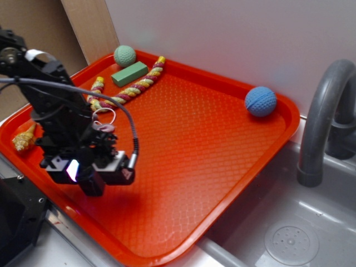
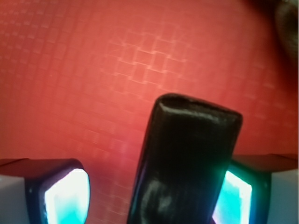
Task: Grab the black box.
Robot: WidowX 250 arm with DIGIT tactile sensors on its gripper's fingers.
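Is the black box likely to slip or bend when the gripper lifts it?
The black box looks glossy with rounded edges, so it may slip between the gripper pads. It appears rigid and holds its block shape, so bending seems unlikely. Only one pad seems to touch it, so it might tilt.

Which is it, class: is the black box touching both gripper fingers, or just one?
Not both. In the wrist view the black box lies against the right-hand finger, while a strip of red tray shows between it and the left-hand finger.
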